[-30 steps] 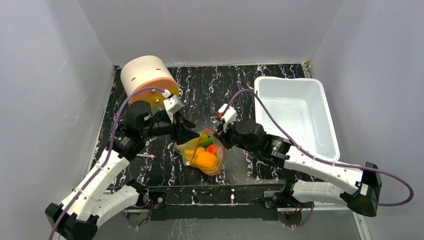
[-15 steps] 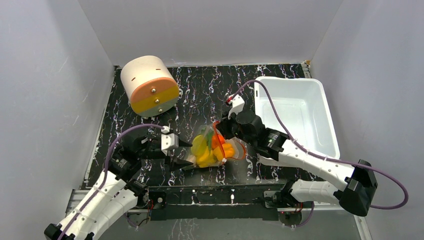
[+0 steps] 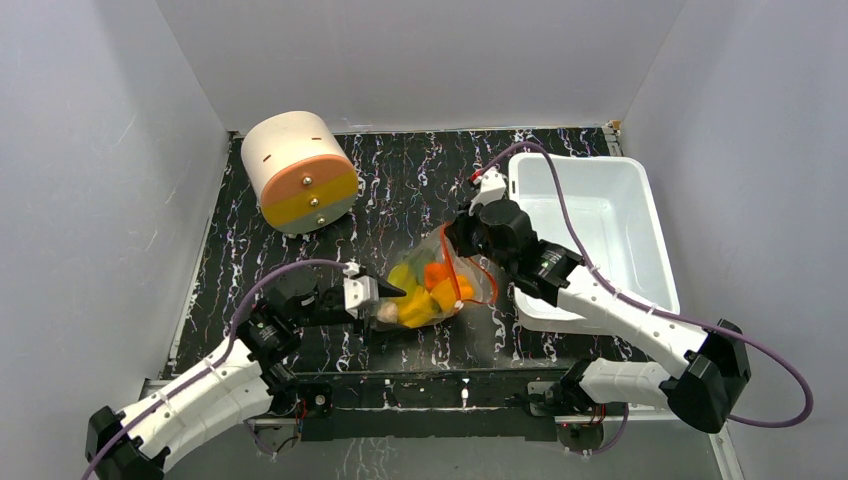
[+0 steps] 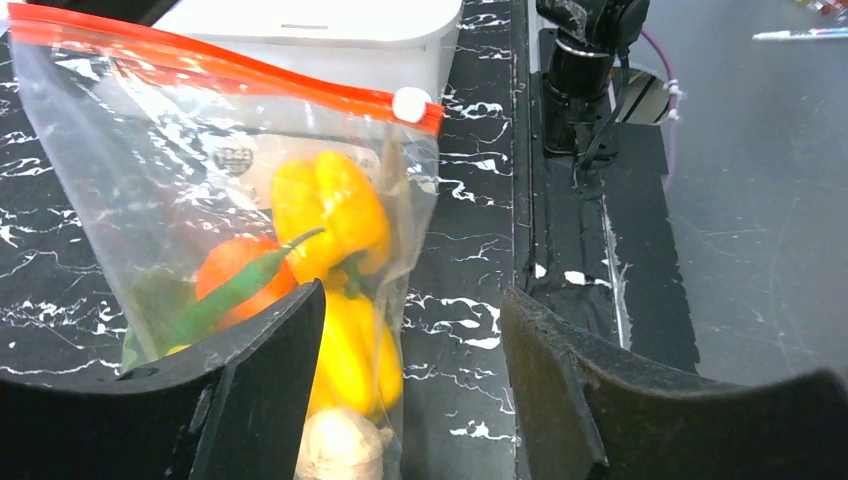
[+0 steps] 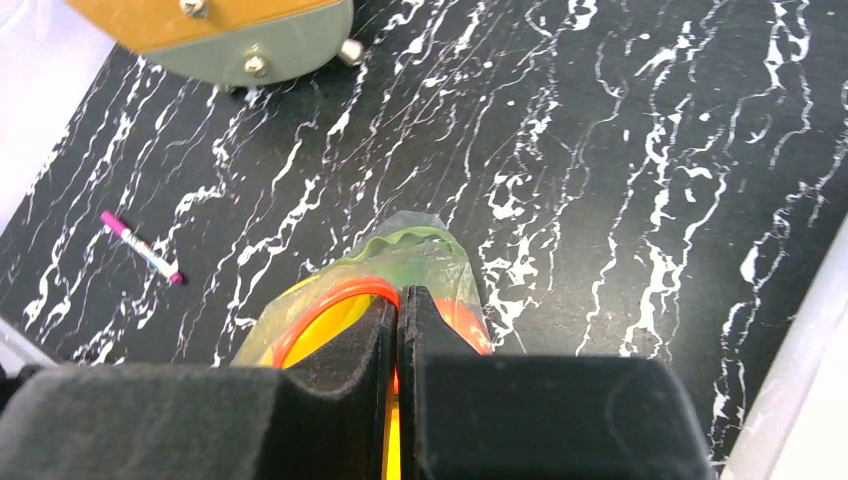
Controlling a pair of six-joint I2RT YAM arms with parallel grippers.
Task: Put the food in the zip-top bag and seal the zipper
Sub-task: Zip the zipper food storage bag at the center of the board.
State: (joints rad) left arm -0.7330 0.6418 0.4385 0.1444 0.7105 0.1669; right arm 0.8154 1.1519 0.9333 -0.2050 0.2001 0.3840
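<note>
Well above the counter [image 3: 400, 180], a bit left of the middle, the left claw [image 3: 388, 300] hovers with its fingers spread well apart and nothing in its grip. One finger is right in front of the plastic and the other stands clear of it over bare counter, so it isn't squeezing anything.

Just past it, around the middle of the counter, is the clear bag [image 4: 120, 170], held up and a bit crumpled. All the food I can make out is inside it:
- yellow peppers [image 4: 325, 210] stacked on the near side
- an orange-red tomato [image 4: 235, 270] beside them
- a long green pod [image 4: 240, 290] lying across the tomato
- a pale lumpy piece [image 4: 335, 445] at the very bottom

The red-orange zipper [image 4: 200, 65] runs along the top of the bag with a little white slider [image 4: 410, 103] at one end. Can't honestly tell whether it's closed all the way along.

The right claw [image 5: 398, 295] comes in from the right side, its fingers pressed tight together on the bag at the mouth edge, with the red strip looping out from between them.

A pink marker [image 5: 140, 247] lies flat on the counter, well apart from the bag.

Further back, a white tub [image 3: 640, 210] runs along the right edge up to the far right corner. A cream drum with an orange face [image 3: 300, 170] lies on its side in the far left corner.
</note>
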